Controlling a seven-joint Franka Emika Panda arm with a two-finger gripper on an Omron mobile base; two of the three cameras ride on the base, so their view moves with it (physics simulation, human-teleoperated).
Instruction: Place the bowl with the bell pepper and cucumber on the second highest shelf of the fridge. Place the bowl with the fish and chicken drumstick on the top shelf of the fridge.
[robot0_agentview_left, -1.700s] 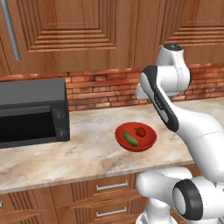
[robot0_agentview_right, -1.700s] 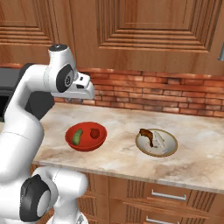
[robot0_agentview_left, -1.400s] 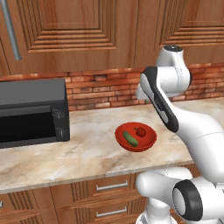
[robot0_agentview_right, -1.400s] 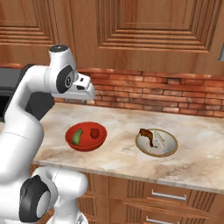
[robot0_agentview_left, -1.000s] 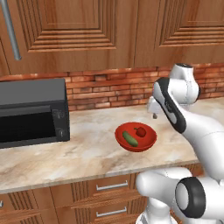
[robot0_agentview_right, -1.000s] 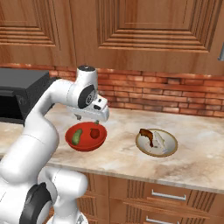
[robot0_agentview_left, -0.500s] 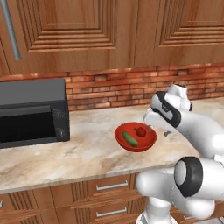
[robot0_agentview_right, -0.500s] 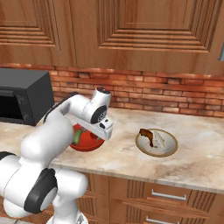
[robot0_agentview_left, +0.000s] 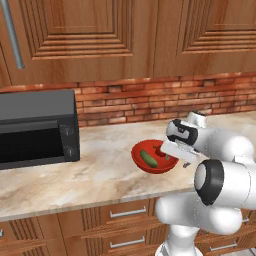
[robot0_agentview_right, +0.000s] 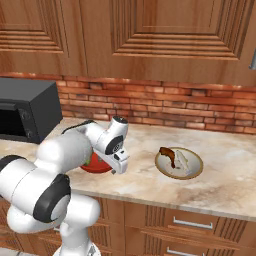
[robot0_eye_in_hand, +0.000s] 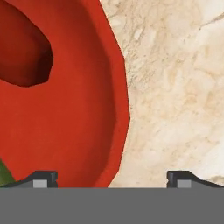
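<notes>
The red bowl (robot0_agentview_left: 150, 165) with a green cucumber (robot0_agentview_left: 148, 158) and a red bell pepper (robot0_agentview_left: 160, 149) sits on the marble counter. My gripper (robot0_agentview_left: 173, 157) is low over its right rim and open. In the hand view the rim (robot0_eye_in_hand: 123, 109) runs between my fingertips (robot0_eye_in_hand: 42, 179), one over the bowl's inside and the other over the counter, with the pepper (robot0_eye_in_hand: 22, 52) at the upper left. From the right, my arm hides most of the red bowl (robot0_agentview_right: 95, 165). The tan bowl (robot0_agentview_right: 192, 170) with fish and a chicken drumstick (robot0_agentview_right: 167, 155) stands further right. The fridge shelves are out of view.
A black microwave (robot0_agentview_left: 35, 127) stands on the counter to the left of the bowls. A brick backsplash (robot0_agentview_left: 125, 100) and wooden wall cabinets (robot0_agentview_left: 100, 35) rise behind. Drawers (robot0_agentview_right: 190, 222) run below the counter's front edge. A grey vertical handle (robot0_agentview_left: 11, 35) shows at the far left.
The arm has swung down from an upright pose to the red bowl's right rim. The gripper stayed open. Both bowls stayed put.
</notes>
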